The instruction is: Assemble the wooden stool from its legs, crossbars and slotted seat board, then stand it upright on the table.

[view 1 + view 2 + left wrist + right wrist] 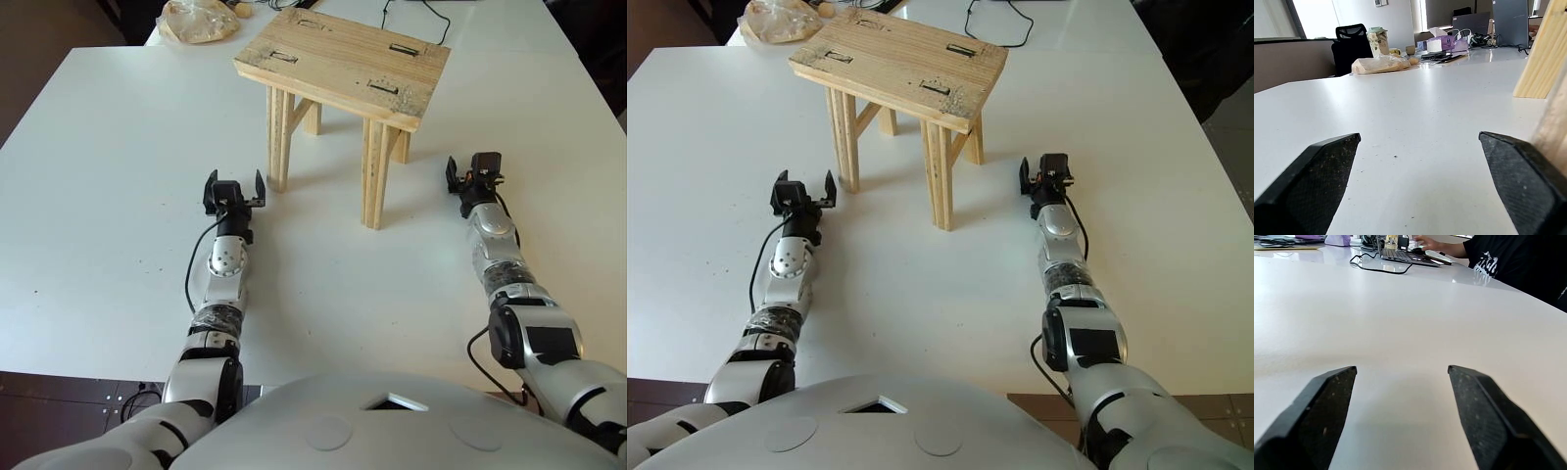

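The wooden stool [343,69] stands upright on the white table [98,196], its slotted seat board on top and its legs [375,171] down. My left gripper [235,188] rests on the table just left of the stool's front-left leg [278,137], open and holding nothing. In the left wrist view its black fingers [1308,186] are spread wide, with a pale leg [1545,54] close beside them. My right gripper [472,171] lies on the table right of the stool, open and apart from it. Its fingers [1317,411] frame bare tabletop.
A clear bag [199,20] with something tan inside sits at the table's far left corner. A black cable [416,12] runs behind the stool. A further table in the left wrist view carries a cup [1378,41] and other clutter.
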`<state>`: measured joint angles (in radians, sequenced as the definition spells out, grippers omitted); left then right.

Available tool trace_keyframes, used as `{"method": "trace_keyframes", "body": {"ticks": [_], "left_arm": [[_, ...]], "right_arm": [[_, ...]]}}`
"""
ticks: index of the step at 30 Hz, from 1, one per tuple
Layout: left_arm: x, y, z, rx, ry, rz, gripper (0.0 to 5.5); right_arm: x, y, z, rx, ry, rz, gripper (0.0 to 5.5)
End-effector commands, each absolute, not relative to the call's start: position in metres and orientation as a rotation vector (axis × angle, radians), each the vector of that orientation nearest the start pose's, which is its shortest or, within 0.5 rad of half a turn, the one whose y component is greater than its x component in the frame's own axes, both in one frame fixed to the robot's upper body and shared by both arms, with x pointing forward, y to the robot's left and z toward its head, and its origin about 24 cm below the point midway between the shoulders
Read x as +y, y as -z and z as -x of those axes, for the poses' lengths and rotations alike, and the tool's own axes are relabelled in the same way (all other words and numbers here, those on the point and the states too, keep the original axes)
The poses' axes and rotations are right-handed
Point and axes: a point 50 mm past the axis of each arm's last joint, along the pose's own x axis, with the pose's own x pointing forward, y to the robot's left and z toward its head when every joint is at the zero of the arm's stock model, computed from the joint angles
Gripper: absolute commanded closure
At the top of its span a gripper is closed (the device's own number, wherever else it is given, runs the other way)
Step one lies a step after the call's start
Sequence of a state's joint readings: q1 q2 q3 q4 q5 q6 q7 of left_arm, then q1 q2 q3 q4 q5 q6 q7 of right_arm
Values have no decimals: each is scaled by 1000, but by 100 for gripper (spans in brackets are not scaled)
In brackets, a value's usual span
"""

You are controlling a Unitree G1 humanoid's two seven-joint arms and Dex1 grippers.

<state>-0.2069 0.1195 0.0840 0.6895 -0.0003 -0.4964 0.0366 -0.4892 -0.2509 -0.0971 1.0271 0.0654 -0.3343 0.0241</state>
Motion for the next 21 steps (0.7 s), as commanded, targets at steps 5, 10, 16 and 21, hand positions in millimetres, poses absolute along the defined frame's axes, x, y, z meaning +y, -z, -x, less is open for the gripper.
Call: {"method": "trace_keyframes", "body": {"ticks": [5,10,16,21], "left_arm": [[184,23,-271,38,-92,-116,101],[176,24,-272,39,-76,-116,101],[177,23,-274,33,-68,-118,101],[174,26,-273,46,-30,-121,101]], "right_arm": [[-221,8,-322,256,143,130,207],[-217,-2,-331,229,155,122,207],[-225,1,-327,246,184,140,207],[-225,9,-321,265,189,151,207]]}}
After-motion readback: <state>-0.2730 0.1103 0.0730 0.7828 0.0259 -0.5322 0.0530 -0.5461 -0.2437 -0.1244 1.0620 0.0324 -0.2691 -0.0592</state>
